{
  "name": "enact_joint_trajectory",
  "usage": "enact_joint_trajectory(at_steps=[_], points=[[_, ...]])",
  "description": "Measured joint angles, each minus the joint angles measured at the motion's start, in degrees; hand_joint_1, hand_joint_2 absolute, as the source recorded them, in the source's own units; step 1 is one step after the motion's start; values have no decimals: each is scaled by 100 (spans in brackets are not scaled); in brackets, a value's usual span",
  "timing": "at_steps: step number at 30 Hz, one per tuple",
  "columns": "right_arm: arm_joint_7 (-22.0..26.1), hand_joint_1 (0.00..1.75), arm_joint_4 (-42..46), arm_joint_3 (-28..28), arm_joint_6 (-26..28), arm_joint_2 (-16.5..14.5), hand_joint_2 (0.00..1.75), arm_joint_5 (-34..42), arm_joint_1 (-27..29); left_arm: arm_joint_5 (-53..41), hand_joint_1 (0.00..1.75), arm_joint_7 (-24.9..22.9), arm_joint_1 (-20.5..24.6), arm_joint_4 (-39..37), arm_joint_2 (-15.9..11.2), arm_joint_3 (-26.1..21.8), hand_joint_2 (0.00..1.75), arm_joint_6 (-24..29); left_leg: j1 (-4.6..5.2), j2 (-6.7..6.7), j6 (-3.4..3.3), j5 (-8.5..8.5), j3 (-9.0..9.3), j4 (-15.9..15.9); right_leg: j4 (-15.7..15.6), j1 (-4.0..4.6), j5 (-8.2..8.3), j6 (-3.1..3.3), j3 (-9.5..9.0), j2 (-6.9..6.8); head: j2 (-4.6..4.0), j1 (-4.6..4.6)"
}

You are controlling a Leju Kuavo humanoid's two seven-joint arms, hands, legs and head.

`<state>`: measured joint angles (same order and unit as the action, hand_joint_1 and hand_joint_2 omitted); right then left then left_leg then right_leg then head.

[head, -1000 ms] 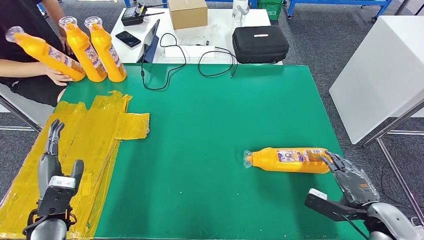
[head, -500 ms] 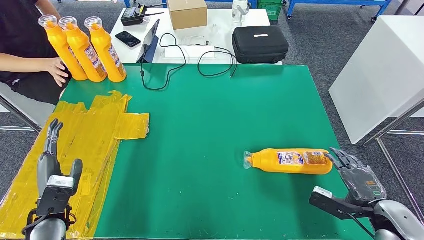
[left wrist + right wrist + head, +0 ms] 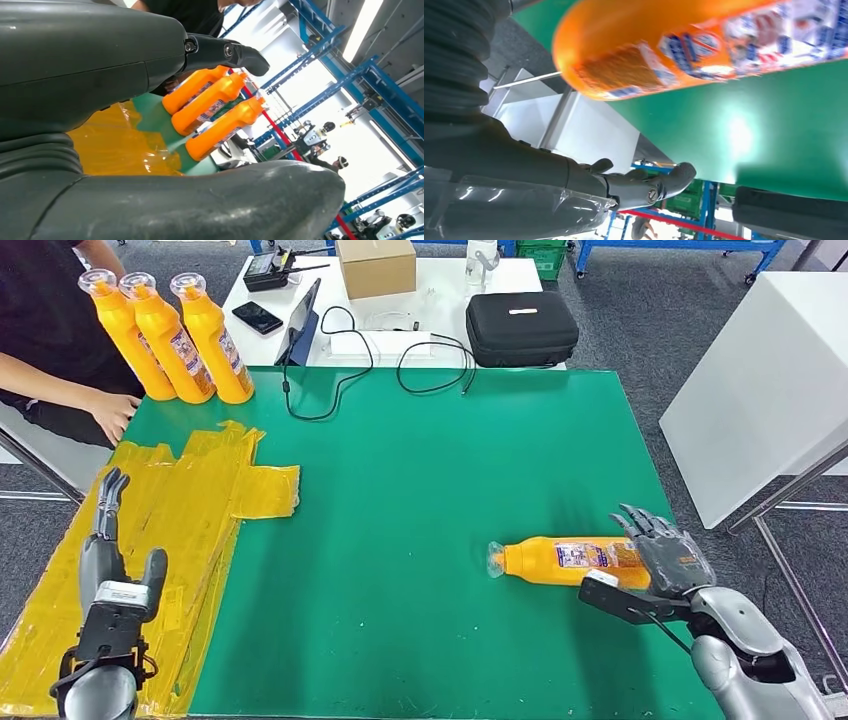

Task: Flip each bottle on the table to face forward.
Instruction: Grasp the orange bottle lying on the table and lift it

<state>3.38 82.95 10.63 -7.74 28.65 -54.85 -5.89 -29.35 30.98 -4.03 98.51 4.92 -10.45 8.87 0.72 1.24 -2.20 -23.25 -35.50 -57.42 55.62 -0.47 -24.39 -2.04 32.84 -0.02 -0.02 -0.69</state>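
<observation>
The right robot hand (image 3: 665,552), fingers spread and empty, hovered at the base of the orange bottle (image 3: 570,561) lying on the green worktop (image 3: 420,490); the left robot hand (image 3: 112,570) stayed open-fingered, empty.

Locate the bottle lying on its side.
In the head view, the lying bottle is on the green mat's right side, cap pointing left, beside the open right hand.

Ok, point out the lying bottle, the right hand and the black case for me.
lying bottle (image 3: 560,560): head view, on its orange body beside the label.
right hand (image 3: 668,552): head view, on the back of the hand.
black case (image 3: 520,328): head view, on its top face.
</observation>
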Motion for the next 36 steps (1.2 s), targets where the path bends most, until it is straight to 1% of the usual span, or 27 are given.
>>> enact_joint_trajectory(at_steps=[10, 20, 26, 27, 30, 31, 34, 36], points=[[-2, 0, -264, 210, 0, -105, 175, -1, -193, 1, 0, -1, 7, 0, 2, 0, 0, -2, 1, 1, -1, -2, -4, 0, -1, 0, -1, 0, 1, 0, 0, 1], [-8, 0, -390, 258, -1, -130, 175, -10, -255, 2, 0, -1, 9, 0, 2, 0, 0, -4, 1, 1, -1, -2, -5, 0, 0, 0, -1, 0, 1, 0, 0, 1], [-67, 0, -870, 379, -4, -238, 175, -135, -567, 36, 0, -2, 94, -42, 2, 7, 0, -37, 0, 1, -1, -1, -4, 0, 0, 0, 0, 0, 2, 0, 0, 1], [-70, 9, -999, 412, -4, -267, 175, -163, -625, 50, 0, -3, 118, -57, 2, 10, 0, -45, 0, 1, -1, -1, -3, 0, 0, 0, 0, 0, 2, 0, 0, 1], [-77, 140, -1426, 558, -209, -309, 175, -212, -748, 117, 0, -4, 204, -114, 2, 27, 0, -68, 0, 2, -1, 0, -1, -1, -1, 0, 0, 0, 1, -1, 0, 1], [-92, 174, -1565, 621, -384, -277, 175, -203, -787, 156, 0, -3, 242, -143, 1, 34, 0, -85, 0, 1, -1, 0, 3, -2, -1, 0, 0, 0, 0, -1, 0, 1], [-171, 174, -1825, 801, -1006, 12, 175, -23, -878, 294, 0, 8, 395, -283, -4, 62, 0, -125, 0, 8, -2, -3, 21, -3, -6, 0, -4, 1, 3, -5, 0, -1], [-181, 175, -1910, 889, -1197, 241, 175, 118, -888, 356, 0, 18, 490, -390, -10, 70, 0, -127, -1, 27, -4, -10, 36, -2, -12, 0, -14, -4, 7, -17, 0, -3]])
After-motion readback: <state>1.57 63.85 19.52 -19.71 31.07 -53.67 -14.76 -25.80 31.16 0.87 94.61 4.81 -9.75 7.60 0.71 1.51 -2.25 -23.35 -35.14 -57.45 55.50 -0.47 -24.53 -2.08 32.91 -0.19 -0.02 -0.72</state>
